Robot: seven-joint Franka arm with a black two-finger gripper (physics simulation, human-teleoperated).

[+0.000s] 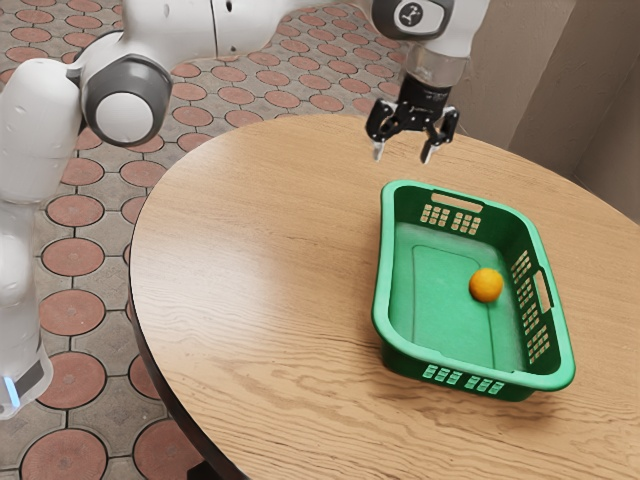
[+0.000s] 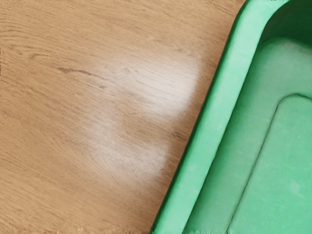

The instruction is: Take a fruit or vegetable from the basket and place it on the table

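One round desk carries the whole job, w/ the clock read on the exterior view, 12 at its top. The white arm comes in from approx. 9 o'clock and reaches over to 12, its hand hanging high nr the far edge. The green basket stands upright on the desk, toward 3 o'clock. In the wrist view its rim runs beside the wood, w/ part of its floor next to that, so the hand prob. isn't centred over the inside.

Fingers are open, tips well apart, nothing btwn them; they're above desk level, just outside the basket at its 11 o'clock. Smallest item, the orange, sits inside on the basket floor, toward the 3 o'clock wall, apart from the fingers.

Progress: approx. zero, I'd say. No grasp, no lift, fruit not on the desk. What's left = everything: travel toward 5 o'clock to get over the orange, go down inside the walls, close, lift clear of the rim, carry across, set down on wood, let go. Main risks, imo: a finger catching the nearby wall on the way down, or the orange rolling if nudged off-ctr, then again on release.
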